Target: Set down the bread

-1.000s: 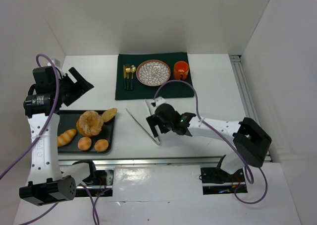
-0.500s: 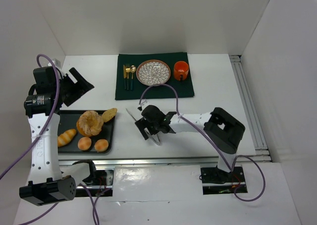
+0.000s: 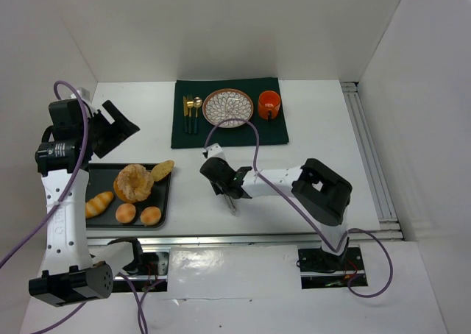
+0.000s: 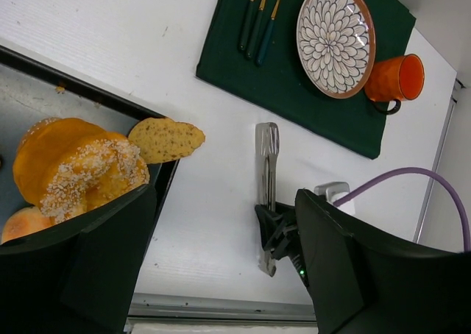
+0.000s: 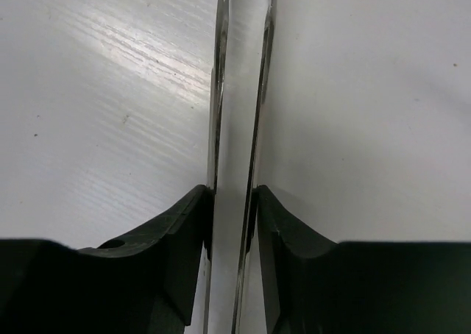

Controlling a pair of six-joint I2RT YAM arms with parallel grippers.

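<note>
The bread (image 3: 134, 182), a big puffy golden pastry with a pale dusted top, sits in the dark tray (image 3: 166, 200) at the left; the left wrist view has it (image 4: 73, 168) at its left edge. My left gripper (image 3: 115, 123) hangs open above the tray's far end, its fingers (image 4: 103, 260) wide apart and empty. On the table right of the tray lie metal tongs (image 4: 266, 150). My right gripper (image 3: 225, 184) is shut on the tongs (image 5: 218, 91), its fingertips (image 5: 199, 209) pressing the two arms close together.
The tray also holds two small buns (image 3: 126, 212), a long roll (image 3: 99, 203) and a flat oval piece (image 3: 163, 170). At the back, a green mat (image 3: 221, 134) carries a patterned plate (image 3: 228, 107), an orange mug (image 3: 268, 104) and cutlery (image 3: 191, 112).
My right gripper has slid left along the tongs and closed on them, squeezing their arms together. The left arm and the bread have not moved.
</note>
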